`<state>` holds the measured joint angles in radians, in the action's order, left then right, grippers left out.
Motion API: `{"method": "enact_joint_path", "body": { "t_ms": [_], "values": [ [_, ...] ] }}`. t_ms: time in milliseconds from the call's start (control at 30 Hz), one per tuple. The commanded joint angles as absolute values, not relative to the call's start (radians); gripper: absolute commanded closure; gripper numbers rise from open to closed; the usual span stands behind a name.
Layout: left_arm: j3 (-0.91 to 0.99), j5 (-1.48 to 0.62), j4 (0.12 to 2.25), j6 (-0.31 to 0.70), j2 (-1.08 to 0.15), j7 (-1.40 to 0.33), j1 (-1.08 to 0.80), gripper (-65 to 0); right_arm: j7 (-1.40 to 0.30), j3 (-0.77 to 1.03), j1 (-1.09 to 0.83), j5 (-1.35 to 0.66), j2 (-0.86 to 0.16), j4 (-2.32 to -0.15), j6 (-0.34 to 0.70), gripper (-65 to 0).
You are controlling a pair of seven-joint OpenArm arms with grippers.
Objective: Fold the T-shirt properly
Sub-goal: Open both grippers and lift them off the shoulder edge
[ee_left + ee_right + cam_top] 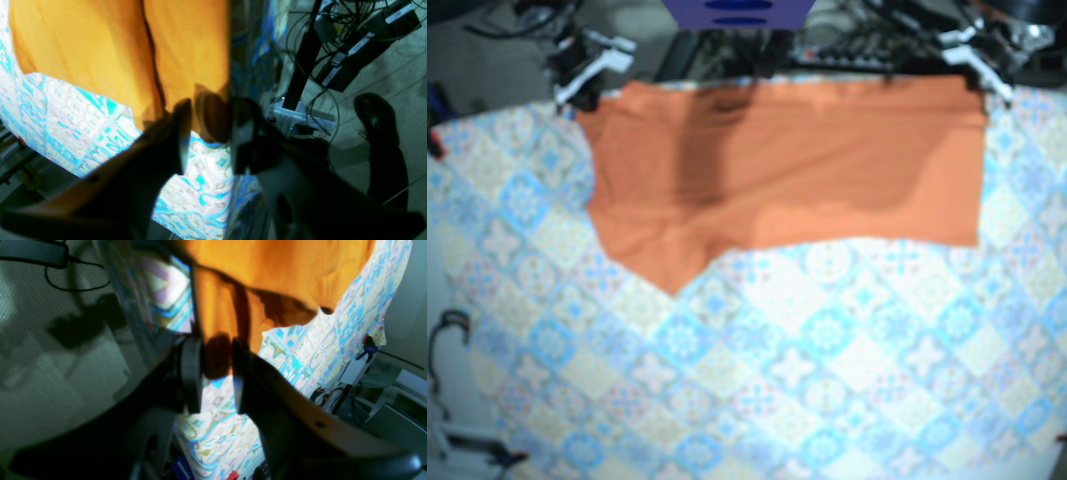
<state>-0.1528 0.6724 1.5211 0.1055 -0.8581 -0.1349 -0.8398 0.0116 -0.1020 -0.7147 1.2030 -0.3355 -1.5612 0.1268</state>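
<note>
Left pincer (211, 111) releases a corner of the orange fabric T-shirt (807, 160) from between its two dark fingers (181, 133), while the right pincer (215, 355) lets go of the shirt's opposite corner in the same way. Seen from above, the garment lies spread flat along the far edge of the tabletop (1027, 330), which is covered by a blue-and-white tile-patterned cloth (827, 350). One pointed flap reaches toward the near side on that view's left. Past the table's edge, a black shoe (377, 116) stands on the pale floor (393, 73) near tangled cables and black boxes (363, 43). Both wrist views are blurred, and the fingers block much of the released fabric.
</note>
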Motion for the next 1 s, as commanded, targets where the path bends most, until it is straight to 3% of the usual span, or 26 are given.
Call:
{"method": "enact_joint_path", "body": {
  "t_ms": [0,200,967],
  "values": [
    [-0.143,0.673,1.526,0.094,-0.872,-0.139,-0.846,-22.3,0.005,-0.101,-0.723,1.202,-0.343,-1.561,0.145,-16.6],
    [-0.143,0.673,1.526,0.094,-0.872,-0.139,-0.846,-27.0,0.005,-0.097,-0.743,1.202,-0.341,-1.561,0.145,-16.6],
    [-0.145,0.671,1.527,0.094,-0.872,-0.136,-0.851,-27.0,0.004,-0.045,-0.817,1.202,-0.340,-1.563,0.145,-16.2]
  ]
}}
